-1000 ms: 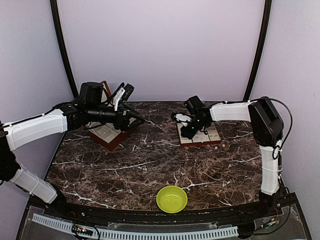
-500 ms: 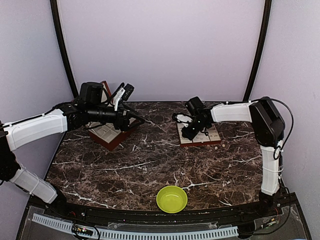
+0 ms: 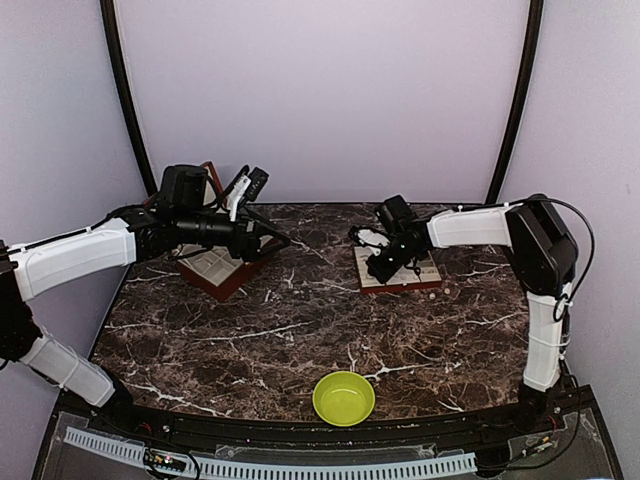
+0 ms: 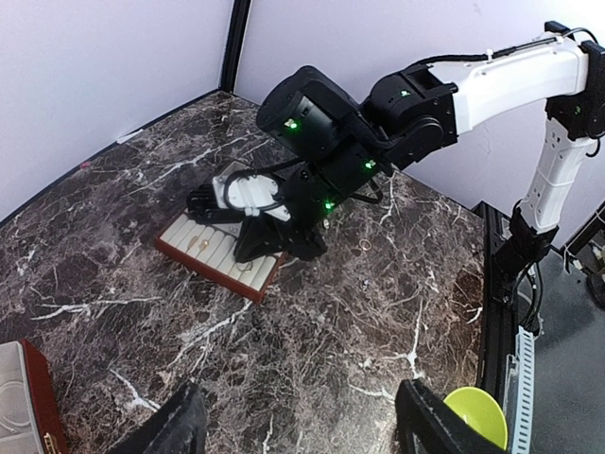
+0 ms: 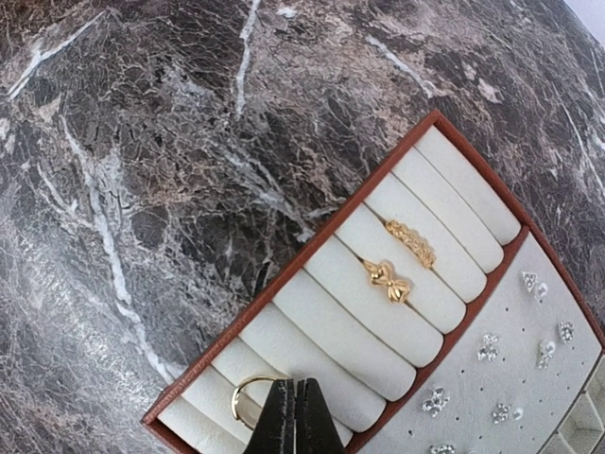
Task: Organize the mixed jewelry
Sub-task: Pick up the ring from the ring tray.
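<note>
- The tray of cream padded rows is holding two gold rings in its slots and sparkling studs on its perforated panel.
- The right gripper is pressing fully closed over the tray's near rows. A third gold ring is touching its tips; whether it is pinched is unclear.
- The left gripper is hanging wide apart, gripping nothing, beside the hinged box.

Looks like a robot lab test booth: plain lilac backdrop panels across the top, black frame poles at upper left and right, marble-print tabletop, cable chain along the bottom edge.
</note>
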{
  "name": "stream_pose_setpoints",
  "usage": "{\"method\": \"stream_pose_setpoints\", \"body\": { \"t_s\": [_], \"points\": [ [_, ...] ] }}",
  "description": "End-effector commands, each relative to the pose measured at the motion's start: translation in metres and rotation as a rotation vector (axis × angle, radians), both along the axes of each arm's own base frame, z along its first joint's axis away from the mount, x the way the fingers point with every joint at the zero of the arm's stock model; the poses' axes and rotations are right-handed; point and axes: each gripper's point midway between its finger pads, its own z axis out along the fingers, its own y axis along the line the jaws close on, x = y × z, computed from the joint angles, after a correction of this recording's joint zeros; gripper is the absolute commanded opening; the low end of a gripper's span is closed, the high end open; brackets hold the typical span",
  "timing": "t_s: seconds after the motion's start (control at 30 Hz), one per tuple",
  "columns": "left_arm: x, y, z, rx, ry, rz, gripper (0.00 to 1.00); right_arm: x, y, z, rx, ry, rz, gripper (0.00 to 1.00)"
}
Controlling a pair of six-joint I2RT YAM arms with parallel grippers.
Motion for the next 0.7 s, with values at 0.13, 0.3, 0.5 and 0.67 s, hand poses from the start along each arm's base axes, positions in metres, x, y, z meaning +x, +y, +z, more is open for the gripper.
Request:
{"method": "stream_pose_setpoints", "body": {
  "t_s": [0.13,0.3,0.5,0.67],
  "points": [
    [0.026,0.002,-0.001,-0.054,0.063,0.15,0.7,0.007,-0.003,0.058,0.139,-0.116,-0.142,0.0],
    [0.038,-0.012,-0.009,-0.081,0.065,0.271,0.69,0.007,-0.019,0.071,0.182,-0.164,-0.263,0.0],
    [0.047,-0.05,-0.042,-0.083,0.157,0.356,0.68,-0.003,-0.049,0.089,0.24,-0.204,-0.398,0.0],
    [0.057,-0.083,-0.088,-0.057,0.292,0.394,0.64,-0.015,-0.077,0.099,0.25,-0.229,-0.485,0.0]
  ]
}}
